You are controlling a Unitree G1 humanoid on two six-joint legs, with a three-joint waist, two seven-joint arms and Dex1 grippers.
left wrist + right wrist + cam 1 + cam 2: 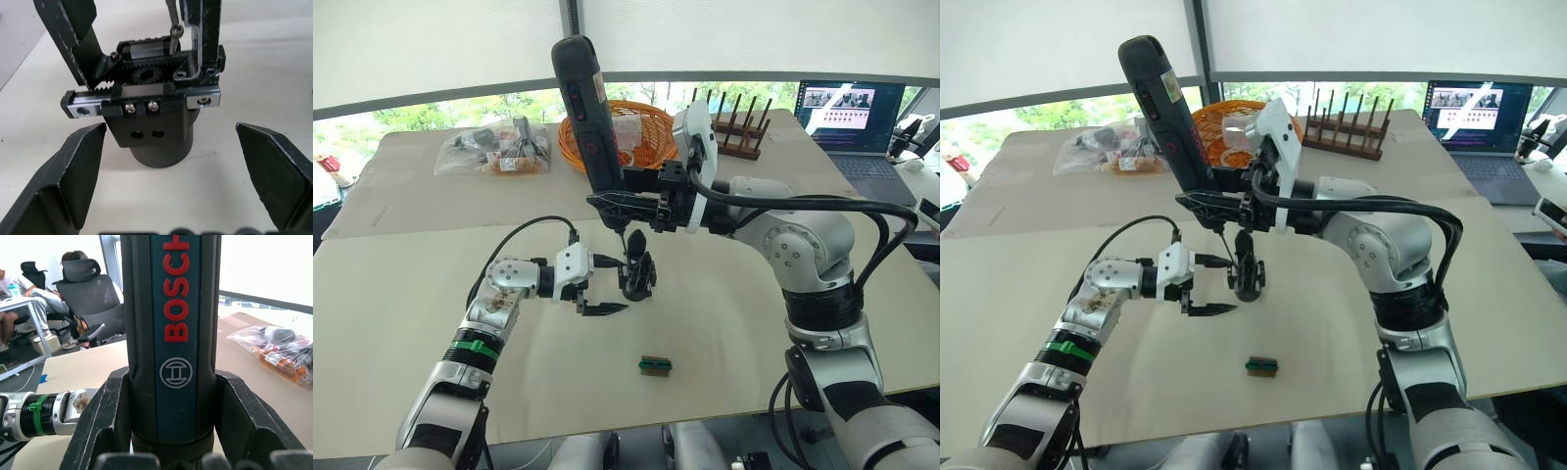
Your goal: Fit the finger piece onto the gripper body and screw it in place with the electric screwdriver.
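The gripper body [637, 276] stands upright on the table, a black block with a toothed rail across it [146, 93]. A black finger piece [209, 34] rises from the rail. My left gripper [613, 285] is open, its fingers [73, 166] on either side of the body's base and apart from it. My right gripper [625, 204] is shut on the electric screwdriver [586, 108], a thick black tool with a red label [175, 293], held tilted above the body. Its thin bit [171, 19] comes down to a screw [177, 32] beside the finger piece.
A small green-and-brown block [655, 365] lies nearer the table's front edge. At the back are a bag of parts [494, 152], an orange basket [641, 122], a wooden rack [741, 132] and a laptop [847, 117]. People sit on chairs [93, 289] in the room.
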